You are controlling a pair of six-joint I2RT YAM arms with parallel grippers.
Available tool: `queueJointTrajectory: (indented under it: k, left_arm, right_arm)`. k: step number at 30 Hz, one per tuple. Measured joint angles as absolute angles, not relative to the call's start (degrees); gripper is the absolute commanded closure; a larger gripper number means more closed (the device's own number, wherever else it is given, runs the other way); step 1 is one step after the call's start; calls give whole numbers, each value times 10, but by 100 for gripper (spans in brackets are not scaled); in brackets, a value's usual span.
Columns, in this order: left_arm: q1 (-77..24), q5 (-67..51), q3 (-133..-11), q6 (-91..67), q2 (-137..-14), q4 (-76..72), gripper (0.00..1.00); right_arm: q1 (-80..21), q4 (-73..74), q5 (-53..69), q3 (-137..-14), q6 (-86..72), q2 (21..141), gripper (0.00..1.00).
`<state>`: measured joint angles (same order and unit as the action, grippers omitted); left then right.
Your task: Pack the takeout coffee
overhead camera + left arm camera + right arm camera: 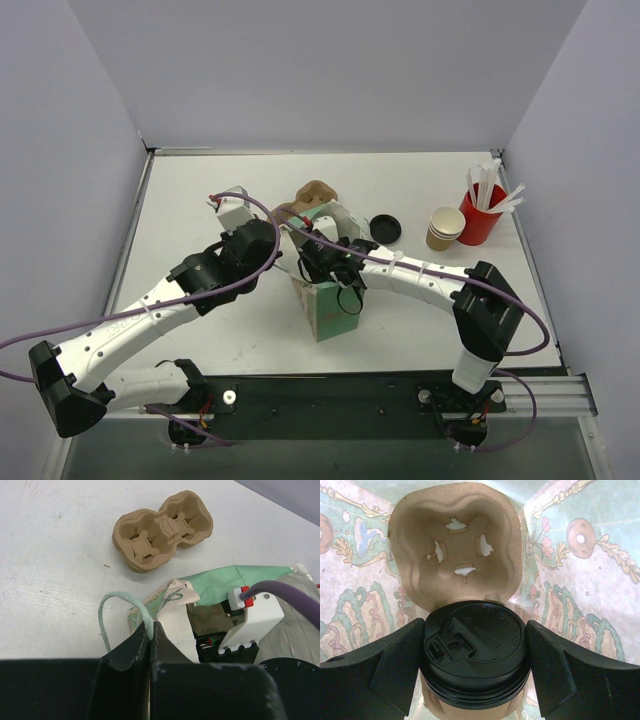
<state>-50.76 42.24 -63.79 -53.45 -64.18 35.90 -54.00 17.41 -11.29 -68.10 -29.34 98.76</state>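
Your left gripper point(151, 630) fills the bottom of the left wrist view, its black fingers pressed together on the pale green handle point(135, 602) of the paper bag point(325, 310). The loop of that handle arches free to the left of the fingertips. You cannot see the bag's floor from this side, only a green inner panel and a folded patterned flap. The right arm's white wrist housing covers most of the mouth. Beyond the bag, an empty pulp carrier point(162, 537) lies alone on the white table point(200, 200) with bare surface all round it. In the overhead view both wrists crowd over the bag's top, so neither set of fingers can be made out there, and the bag stands a short way back from the table's near edge. Inside the bag, your right gripper point(475, 625) has one finger tight against each side of the takeout coffee point(475, 650), clamping it at its black lid. The brown cup wall shows only as a sliver below the lid, and its base is cut off. The cup sits in the near pocket of a second carrier point(455, 545) whose far pocket is empty. The printed bag walls close in on both sides, leaving little room beside the fingers. Further right on the table a loose black lid point(385, 228) lies flat. Past it stands a stack of brown cups point(445, 228) just beside a red cup point(480, 215) of white sticks point(487, 185), near the right wall.
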Motion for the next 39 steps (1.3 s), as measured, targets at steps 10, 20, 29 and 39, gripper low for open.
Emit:
queueJointTrajectory:
  k: [10,20,29,39]
  left_arm:
    - [-505,416,-638,-524,-642,360,100]
    - [-500,411,-638,-521,-642,360,100]
    - [-496,402,-638,-521,-642,359,100]
    - [-494,394,-638,-505,-642,351,100]
  right_arm:
    - [-560,184,-165,-690,-304,1000,100]
    - [-548,154,-147,-662,-308,981,95]
    - [-540,145,-130,-653,-309,973,78]
    - [-538,158,-125,-666,-308,969,72]
